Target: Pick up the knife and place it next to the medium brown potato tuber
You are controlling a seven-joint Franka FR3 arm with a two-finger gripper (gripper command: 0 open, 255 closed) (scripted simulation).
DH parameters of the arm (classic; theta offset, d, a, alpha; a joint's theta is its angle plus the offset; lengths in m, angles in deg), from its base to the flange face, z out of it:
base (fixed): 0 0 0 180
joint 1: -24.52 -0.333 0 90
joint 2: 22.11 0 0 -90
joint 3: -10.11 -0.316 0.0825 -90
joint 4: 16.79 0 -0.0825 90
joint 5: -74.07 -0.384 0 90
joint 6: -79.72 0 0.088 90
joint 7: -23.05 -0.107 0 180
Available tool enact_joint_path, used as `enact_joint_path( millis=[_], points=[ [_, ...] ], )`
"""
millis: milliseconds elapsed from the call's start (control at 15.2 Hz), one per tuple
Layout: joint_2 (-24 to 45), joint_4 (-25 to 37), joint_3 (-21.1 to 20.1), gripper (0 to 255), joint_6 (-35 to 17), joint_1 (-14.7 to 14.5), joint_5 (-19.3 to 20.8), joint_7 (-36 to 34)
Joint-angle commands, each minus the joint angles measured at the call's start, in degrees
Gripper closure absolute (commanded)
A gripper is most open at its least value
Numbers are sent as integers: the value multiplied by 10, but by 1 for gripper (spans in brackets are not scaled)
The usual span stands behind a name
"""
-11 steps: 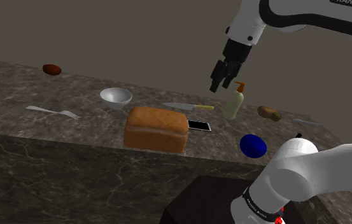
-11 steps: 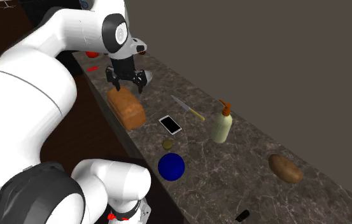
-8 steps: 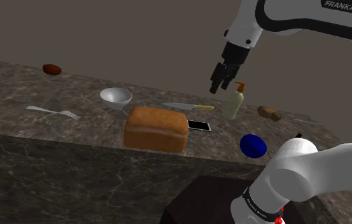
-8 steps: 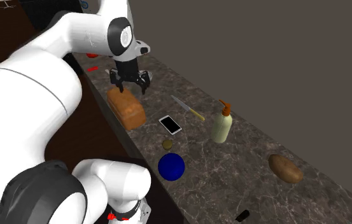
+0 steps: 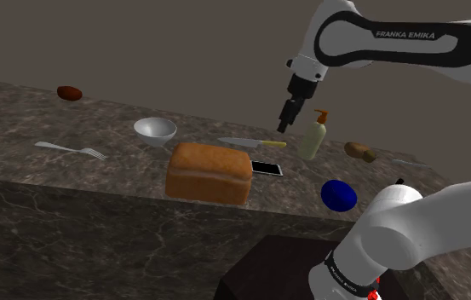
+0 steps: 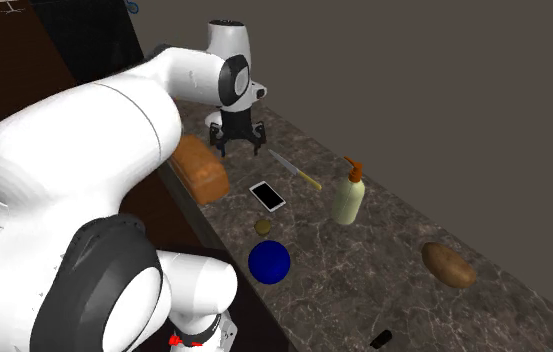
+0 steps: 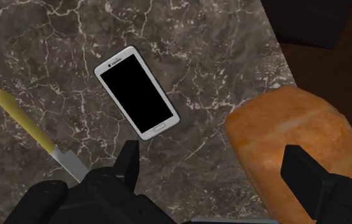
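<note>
Two fingers [image 7: 128, 165] of the black gripper [image 7: 211, 156]: spread wide, clasping nothing.
Yellow-handled, silver-bladed knife [image 7: 37, 137]: flat on the dark marbled counter [image 7: 219, 63], near a white-edged black smartphone [image 7: 137, 92] (not touching it).
Brown oval potato [image 6: 449, 265]: well apart, beyond a cream pump bottle [image 6: 348, 197].

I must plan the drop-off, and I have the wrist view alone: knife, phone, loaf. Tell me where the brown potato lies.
Observer: The potato lies farther along the counter, past an upright soap bottle that stands between it and the knife.
Operator: Now give me the claw's height.
Observer: The claw hangs well above the counter, touching nothing.
</note>
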Motion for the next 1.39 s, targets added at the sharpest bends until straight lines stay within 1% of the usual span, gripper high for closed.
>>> enact_joint_path(
  millis=[0, 330, 594, 792, 990, 1320],
  points=[
    [33, -2, 23, 0, -34, -2, 12, 47],
    [123, 18, 73, 0, -101, -9, 26, 155],
    [207, 50, 107, 0, -149, -17, 22, 243],
    [275, 84, 127, 0, -181, -22, 7, 311],
    [346, 125, 141, 0, -206, -23, -15, 379],
    [466, 209, 142, 0, -233, -10, -59, 488]
  ],
)
